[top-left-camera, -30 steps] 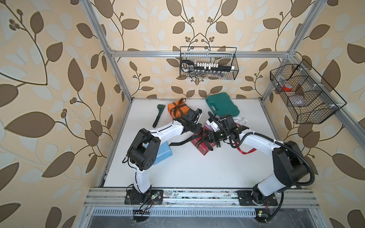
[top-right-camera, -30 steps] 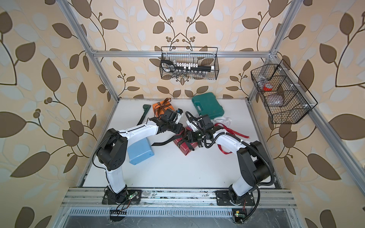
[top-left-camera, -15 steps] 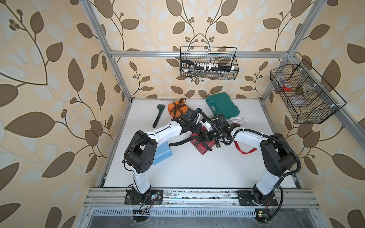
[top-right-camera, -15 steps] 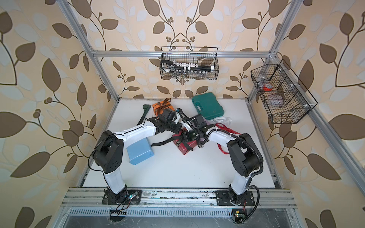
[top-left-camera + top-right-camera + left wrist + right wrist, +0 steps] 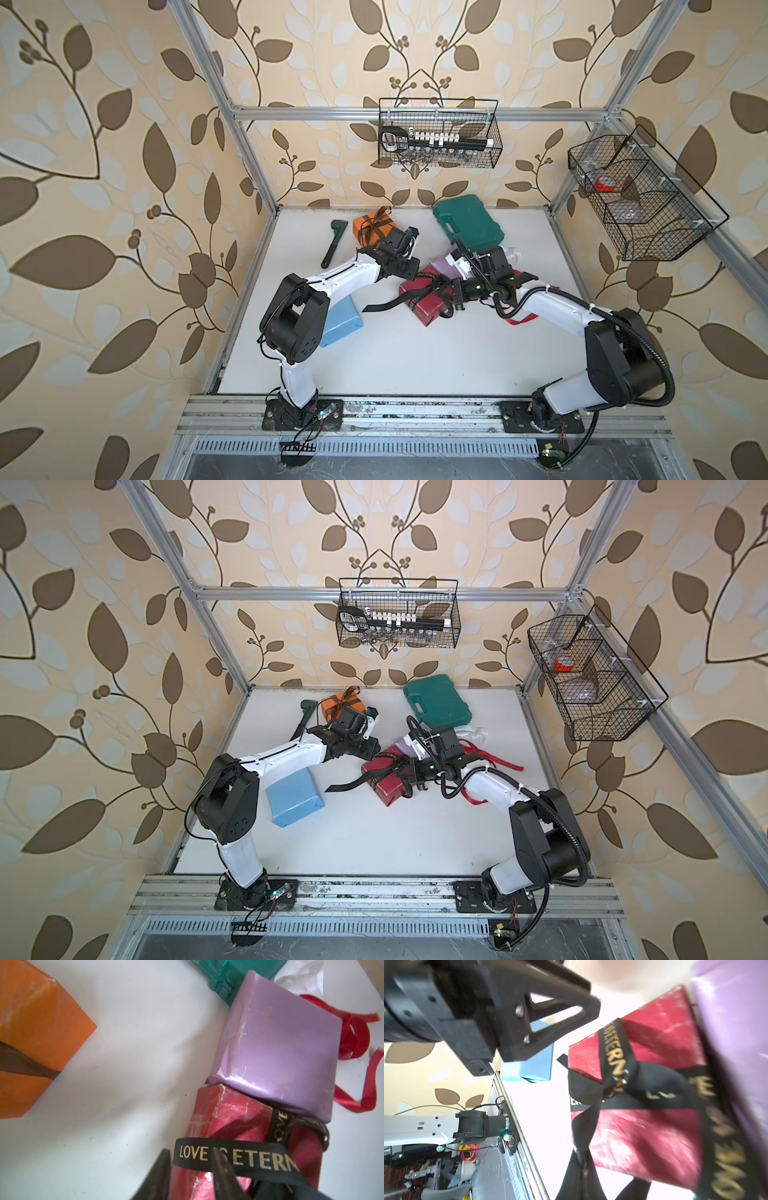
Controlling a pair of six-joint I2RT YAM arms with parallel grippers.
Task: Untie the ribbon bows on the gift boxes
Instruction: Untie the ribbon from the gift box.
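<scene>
Left wrist view: left gripper (image 5: 191, 1154) half open, fingertips either side of lettered span of black ribbon (image 5: 239, 1160), gripping nothing. Right gripper (image 5: 581, 1172) clamped shut on a strand of same ribbon, leading up to knot (image 5: 618, 1082). Black ribbon around dark red box (image 5: 228, 1113), near table middle, box touching lilac box (image 5: 280, 1043); knot not yet free, one tail (image 5: 382, 306) trailing on table (image 5: 415, 365) toward light blue box (image 5: 340, 324).

Step in hand, by judgement: loosening black knot. To do well: pin box or crossing band with left, pull right's strand away from knot along table, low and steady, not upward, else box likely lifted and dragged. Pull short, then re-grip nearer knot rather than one long sweep. If closing left, take single layer of lettered span, not paper. Watch for satin slipping out of pads.

Room: open table toward front rail (image 5: 415, 405), best direction for pull. Tight behind: lilac box against dark red box, green case (image 5: 467, 224) just beyond, loose red ribbon (image 5: 521, 319) around right arm and crumpled white ribbon (image 5: 510, 252) beside case, snag risk. Grippers close together over box, so keep wrists from crossing. Orange box (image 5: 368, 228) with brown bow (image 5: 379, 216) tied, near back edge beside left wrist, dark green tool (image 5: 332, 245) beside it; likely next target. Lilac and light blue boxes bare. Wire baskets (image 5: 438, 133) high on walls, well clear of both arms.
</scene>
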